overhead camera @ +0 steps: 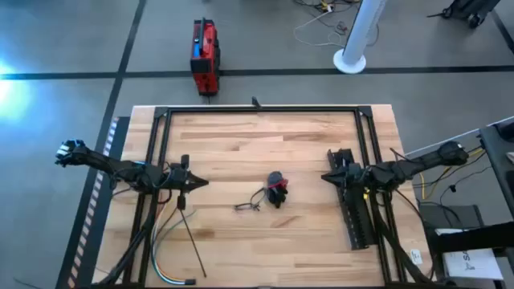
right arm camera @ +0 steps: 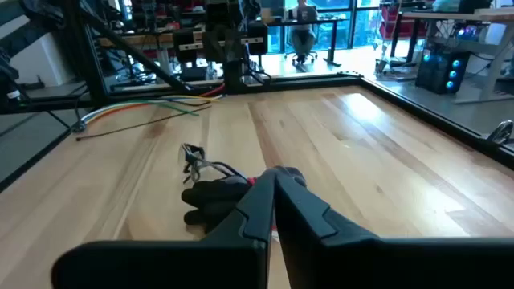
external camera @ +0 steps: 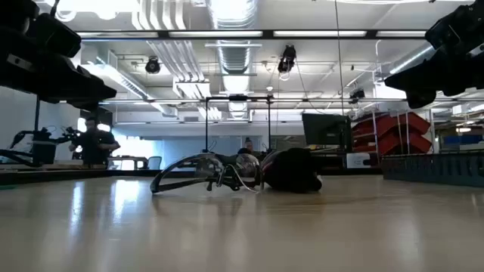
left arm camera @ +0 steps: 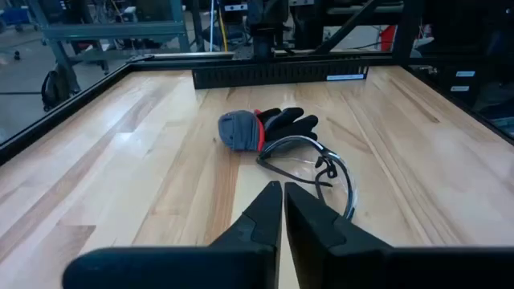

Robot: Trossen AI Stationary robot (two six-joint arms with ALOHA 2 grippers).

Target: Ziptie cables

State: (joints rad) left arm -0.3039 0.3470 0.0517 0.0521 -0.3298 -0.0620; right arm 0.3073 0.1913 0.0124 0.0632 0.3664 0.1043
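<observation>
I am hovering at the start, nothing gripped, left gripper [overhead camera: 195, 183] and right gripper [overhead camera: 327, 177] both pinched together, with the cables [overhead camera: 161, 241] and ziptie [overhead camera: 193, 242] just behind-beside my left fingers, so next I judge I must open and reach there.

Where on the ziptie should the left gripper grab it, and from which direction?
Probably mid-strip, from straight above: the ziptie lies flat and straight on the table, its upper end across the cables' loose ends. The left gripper sits shut near its upper end.
</observation>
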